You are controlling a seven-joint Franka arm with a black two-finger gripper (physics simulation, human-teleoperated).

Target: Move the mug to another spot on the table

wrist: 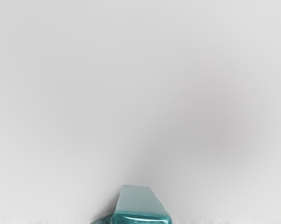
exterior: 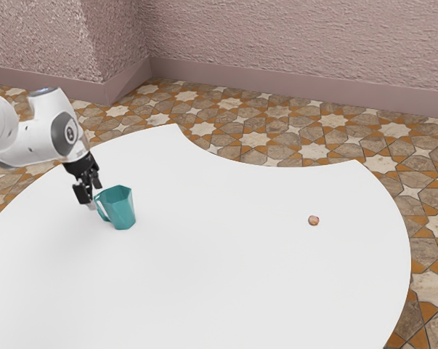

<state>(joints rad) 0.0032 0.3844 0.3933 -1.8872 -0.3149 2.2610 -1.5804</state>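
Rough pinkish walls (exterior: 313, 36) and a patterned tile floor (exterior: 306, 138) surround us. Our white table (exterior: 240, 262) is broad, flat and smooth, with plenty of bare surface toward the exterior view's right. The teal mug (exterior: 119, 207) is over the table's part at the exterior view's left, its handle (exterior: 100, 203) turned toward our gripper (exterior: 89, 198), which hangs right against it. We cannot tell how far the hand is open or whether it holds anything. We judge the mug rigid, light, glossy and likely slippery, so the handle or rim wall seems the best hold. In the wrist view the mug (wrist: 141, 205) lies just under the hand. A small pinkish lump (exterior: 314, 219) lies well apart.
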